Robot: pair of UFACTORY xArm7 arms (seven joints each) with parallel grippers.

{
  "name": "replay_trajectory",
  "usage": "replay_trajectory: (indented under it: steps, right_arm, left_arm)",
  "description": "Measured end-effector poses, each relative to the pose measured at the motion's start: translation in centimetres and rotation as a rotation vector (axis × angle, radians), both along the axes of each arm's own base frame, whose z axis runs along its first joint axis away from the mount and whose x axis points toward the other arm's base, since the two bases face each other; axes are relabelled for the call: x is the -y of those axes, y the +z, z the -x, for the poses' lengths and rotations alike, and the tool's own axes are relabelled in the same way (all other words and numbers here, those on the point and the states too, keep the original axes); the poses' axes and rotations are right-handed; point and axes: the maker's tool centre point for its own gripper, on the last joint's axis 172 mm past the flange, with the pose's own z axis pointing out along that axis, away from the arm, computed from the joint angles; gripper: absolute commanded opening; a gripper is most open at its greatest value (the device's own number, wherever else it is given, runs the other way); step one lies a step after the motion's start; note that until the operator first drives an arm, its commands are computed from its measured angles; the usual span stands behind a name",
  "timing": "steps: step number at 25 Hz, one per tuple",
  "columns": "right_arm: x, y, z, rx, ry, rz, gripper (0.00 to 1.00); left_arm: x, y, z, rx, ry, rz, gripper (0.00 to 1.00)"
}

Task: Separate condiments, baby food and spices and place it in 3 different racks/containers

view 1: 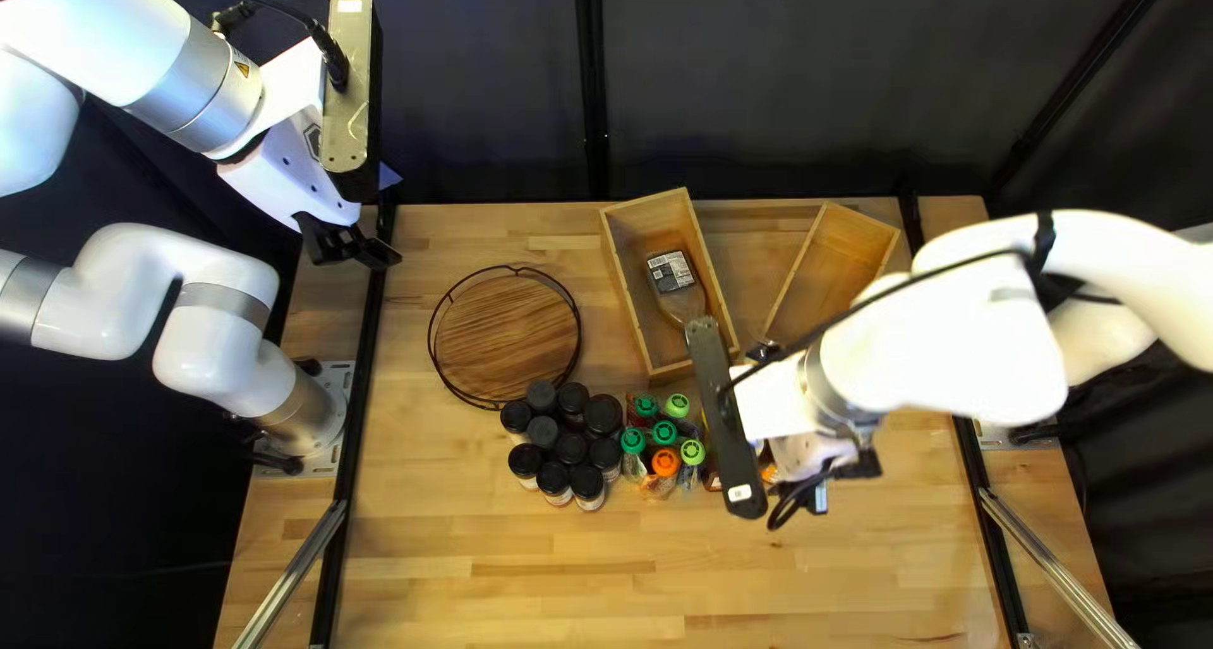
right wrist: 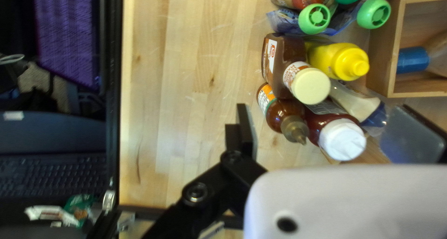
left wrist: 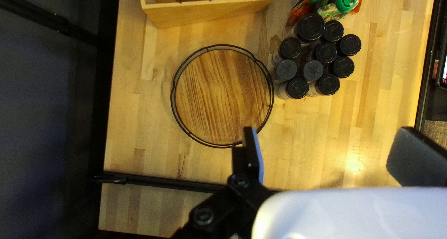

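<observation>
"What's in the top left view?"

"A pale wood table (view 1: pixel 632 599) with a dark curtain (view 1: pixel 468 68) behind. A round wooden tray (view 1: pixel 506 333) has a black wire rim, a wooden box (view 1: pixel 621 264) has a bottle (view 1: pixel 671 276) lying in it, and another box (view 1: pixel 859 251) is partly hidden by the right arm. Black-capped jars (view 1: pixel 570 448) stand near the tray, the capped pouches (view 1: pixel 665 462) beside them. The left gripper (view 1: pixel 379 252) is by the table's far left corner; the right gripper (view 1: pixel 849 467) is right of the pouches."

"And the left wrist view?"

"Bare wood inside the tray's rim, jars bunched on the table beside it. That gripper's fingers are spread, touching nothing."

"The right wrist view?"

"A keyboard (right wrist: pixel 56 174) and purple cloth (right wrist: pixel 65 29) beyond the table edge. A blue cap (right wrist: pixel 412 60) shows in the bottled box. The condiment bottles (right wrist: pixel 344 62), one yellow, cluster on the table just ahead of the gripper, its fingers wide apart and not pinching anything."
</observation>
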Motion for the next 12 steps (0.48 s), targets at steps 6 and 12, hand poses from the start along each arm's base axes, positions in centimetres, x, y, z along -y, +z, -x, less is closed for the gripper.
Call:
replay_trajectory:
  steps: [6, 12]
  right_arm:
    - [1.5, -3.0, -0.2, -0.006, -0.069, 0.059, 1.00]
    - [2.9, -4.8, 0.3, -0.019, -0.108, 0.073, 1.00]
  left_arm:
    - [0.0, 0.0, 0.0, 0.000, 0.000, 0.000, 1.00]
    - [0.0, 0.0, 0.0, 0.000, 0.000, 0.000, 1.00]
